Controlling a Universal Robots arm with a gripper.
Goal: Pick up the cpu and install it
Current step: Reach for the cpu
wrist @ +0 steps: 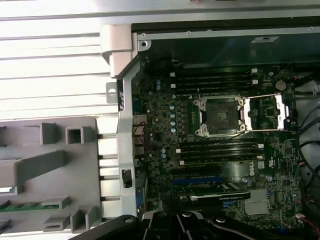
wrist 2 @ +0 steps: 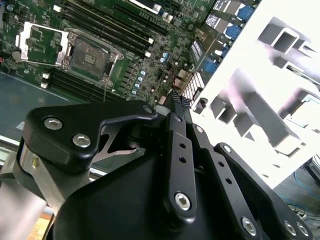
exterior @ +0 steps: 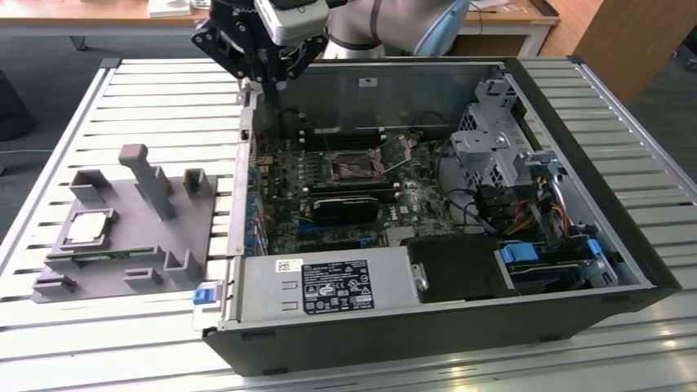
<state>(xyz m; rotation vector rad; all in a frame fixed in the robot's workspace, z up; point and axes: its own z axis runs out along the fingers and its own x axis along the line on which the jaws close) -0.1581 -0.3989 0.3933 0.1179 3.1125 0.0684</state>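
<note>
1 cpu (exterior: 90,227) on 1 tray (exterior: 126,245) | 1 socket (wrist: 220,116) open | jaws clenched, empty

A white slatted table (exterior: 163,106) stands in even light. Behind the table is a wooden desk (exterior: 98,15), and at the table's far corner a brown wooden cabinet (exterior: 626,28). Grey floor (exterior: 38,65) lies around the table.

cpu (exterior: 87,227): small silvery square chip, pale rim, lying flat in grey tray (exterior: 147,241).
</note>
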